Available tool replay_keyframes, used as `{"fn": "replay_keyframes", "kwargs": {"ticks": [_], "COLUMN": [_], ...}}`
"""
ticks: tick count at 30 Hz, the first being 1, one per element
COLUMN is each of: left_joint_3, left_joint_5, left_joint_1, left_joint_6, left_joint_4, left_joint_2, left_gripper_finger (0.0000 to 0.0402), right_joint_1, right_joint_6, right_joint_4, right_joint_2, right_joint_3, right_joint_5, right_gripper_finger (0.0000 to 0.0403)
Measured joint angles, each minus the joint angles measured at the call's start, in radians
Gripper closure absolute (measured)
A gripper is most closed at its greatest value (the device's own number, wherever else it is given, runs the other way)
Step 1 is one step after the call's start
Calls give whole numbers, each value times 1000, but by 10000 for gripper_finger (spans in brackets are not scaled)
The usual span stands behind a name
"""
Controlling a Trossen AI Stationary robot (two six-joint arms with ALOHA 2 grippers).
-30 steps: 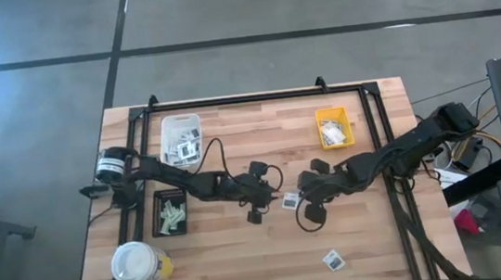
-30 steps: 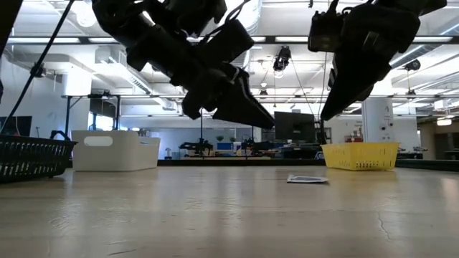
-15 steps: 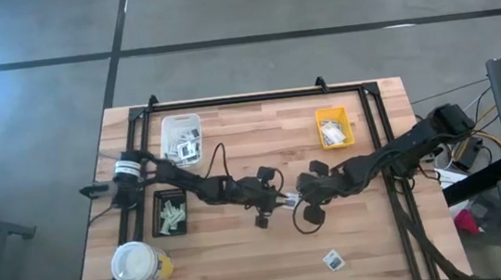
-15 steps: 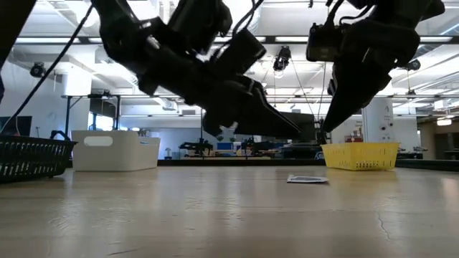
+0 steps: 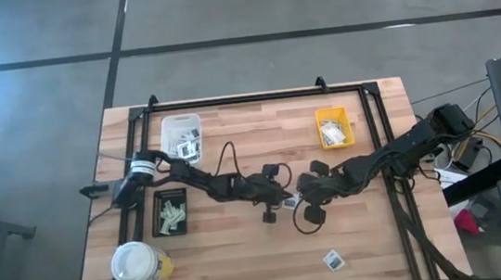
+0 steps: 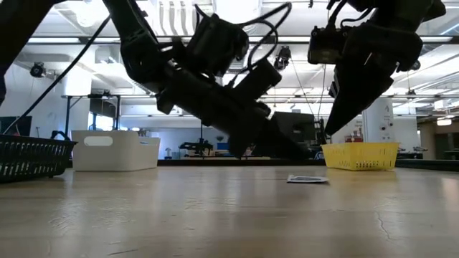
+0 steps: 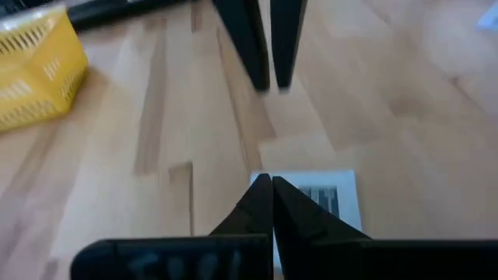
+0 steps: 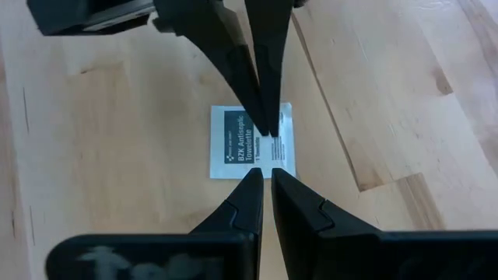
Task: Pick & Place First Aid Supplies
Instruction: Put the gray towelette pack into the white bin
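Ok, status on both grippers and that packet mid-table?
Left gripper shut, tips over the packet, nothing lifted. Right gripper nearly shut, facing it across the same packet. Packet flat on the table. Nothing else close by.

Flat white packet (image 6: pixel 307 179) lying on the wooden table (image 6: pixel 215 215). Left gripper (image 6: pixel 305 155) slants down toward it; right gripper (image 6: pixel 324 131) hangs above. White tray (image 6: pixel 115 150) and yellow tray (image 6: pixel 360 155) behind.

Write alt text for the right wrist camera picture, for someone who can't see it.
A white antiseptic towelette packet lies flat on the wooden table, between two gripper tips that point at each other over it. The right gripper, nearly shut, reaches from the near side; the left gripper, shut, comes from the far side.
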State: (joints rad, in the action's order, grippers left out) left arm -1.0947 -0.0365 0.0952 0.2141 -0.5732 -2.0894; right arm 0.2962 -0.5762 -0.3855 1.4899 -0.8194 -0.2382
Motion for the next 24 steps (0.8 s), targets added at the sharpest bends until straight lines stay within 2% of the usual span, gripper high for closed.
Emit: {"fn": "replay_keyframes", "kwargs": {"ticks": [6,15,18,24], "left_joint_3": [2,1,1,-1], "left_joint_5": [-8,-15,-16,-16], "left_joint_1": [-17,-31,-31,-32], "left_joint_6": [-59,-184,-221,-233], "left_joint_4": [94,147,150,199], "left_joint_2": [0,1,1,4], "left_gripper_finger": [401,401,400,400], "right_joint_1": [0,0,2,48], "right_joint_6": [0,8,66,282], "right_joint_4": [0,-2,-7,-8], "right_joint_2": [0,0,0,0], "right_joint_3": [2,2,2,2], "right_joint_5": [0,0,2,2], "right_gripper_finger": [374,374,374,374]}}
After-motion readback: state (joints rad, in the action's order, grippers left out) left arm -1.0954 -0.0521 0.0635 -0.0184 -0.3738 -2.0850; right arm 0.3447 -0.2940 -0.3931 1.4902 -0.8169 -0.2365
